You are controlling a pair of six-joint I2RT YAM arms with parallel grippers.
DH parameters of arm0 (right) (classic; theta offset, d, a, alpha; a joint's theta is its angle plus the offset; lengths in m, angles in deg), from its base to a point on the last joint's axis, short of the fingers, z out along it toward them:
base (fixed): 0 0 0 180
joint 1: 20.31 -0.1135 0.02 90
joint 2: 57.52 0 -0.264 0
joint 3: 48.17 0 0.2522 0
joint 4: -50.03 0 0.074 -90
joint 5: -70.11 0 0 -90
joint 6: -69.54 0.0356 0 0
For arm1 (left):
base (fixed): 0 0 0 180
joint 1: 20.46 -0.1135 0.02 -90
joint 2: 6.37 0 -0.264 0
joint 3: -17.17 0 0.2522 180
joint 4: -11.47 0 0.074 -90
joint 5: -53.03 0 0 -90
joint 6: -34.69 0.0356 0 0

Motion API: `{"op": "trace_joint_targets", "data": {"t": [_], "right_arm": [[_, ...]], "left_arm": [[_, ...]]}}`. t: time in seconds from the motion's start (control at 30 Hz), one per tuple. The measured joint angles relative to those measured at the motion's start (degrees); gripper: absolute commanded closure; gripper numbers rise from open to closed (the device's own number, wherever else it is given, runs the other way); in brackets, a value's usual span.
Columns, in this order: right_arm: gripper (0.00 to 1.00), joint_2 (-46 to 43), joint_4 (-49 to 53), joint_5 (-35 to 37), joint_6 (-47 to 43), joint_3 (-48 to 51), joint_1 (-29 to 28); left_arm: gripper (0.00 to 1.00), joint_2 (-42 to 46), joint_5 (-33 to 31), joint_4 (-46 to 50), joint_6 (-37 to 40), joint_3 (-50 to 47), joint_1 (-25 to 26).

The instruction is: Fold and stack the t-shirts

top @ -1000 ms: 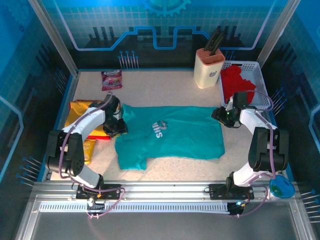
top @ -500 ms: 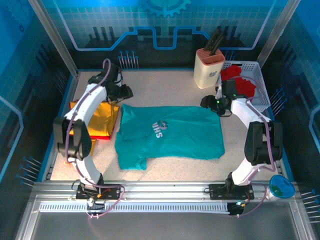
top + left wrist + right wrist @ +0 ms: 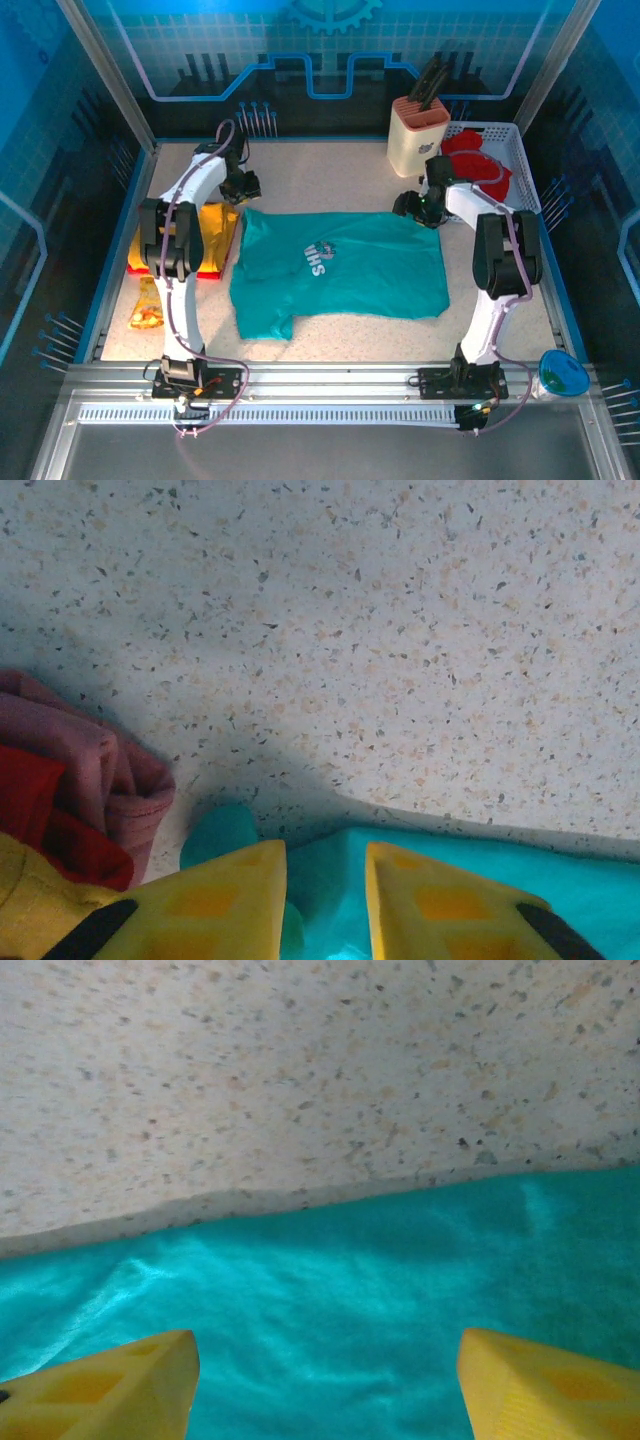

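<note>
A teal shirt (image 3: 370, 270) is lying on a speckled table (image 3: 330, 170), with blue walls (image 3: 330, 40) around. The right gripper (image 3: 325, 1345) is gaping wide. The left gripper (image 3: 325, 855) is open a little.

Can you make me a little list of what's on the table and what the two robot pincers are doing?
Teal shirt: lying flat in the middle of the table, white print up
Left pincer: at the teal shirt's far left corner, open a little
Right pincer: over the teal shirt's far right edge, open wide
Red shirt: bunched in the white basket
Yellow shirt: on the left, beside the teal one
Folding: started
</note>
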Motion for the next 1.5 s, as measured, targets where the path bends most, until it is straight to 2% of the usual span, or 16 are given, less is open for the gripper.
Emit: {"op": "trace_joint_targets", "data": {"t": [0.43, 0.6, 0.67, 0.8, 1.17, 1.5], "right_arm": [[0.3, 3.7, 2.4, 3.5, -1.3, -2.3, -0.3], [0.3, 4.1, 2.8, 3.8, -1.3, -2.8, -0.4], [0.3, 4.3, 3.1, 3.9, -1.3, -3.2, -0.4], [0.36, 4.9, 4.2, 5.0, -1.4, -4.2, -0.4], [0.44, 5.2, 5.4, 9.5, 0.1, -4.5, -0.3], [0.45, 4.2, 4.7, 11.3, 2.3, -2.7, 0.1]], "left_arm": [[0.69, -1.1, -0.9, 1.2, 1.1, -1.2, 0.0], [0.79, -1.2, -0.9, 1.6, 1.2, -1.5, 0.0], [0.9, -1.2, -1.0, 1.6, 1.5, -1.5, 0.0], [1.0, -1.3, -1.8, 1.6, 1.5, -1.6, 0.0], [1.0, -1.2, -4.3, 0.4, 1.4, -4.7, -0.8], [1.0, -1.1, -4.3, -4.0, 0.8, -7.5, -4.3]]}}
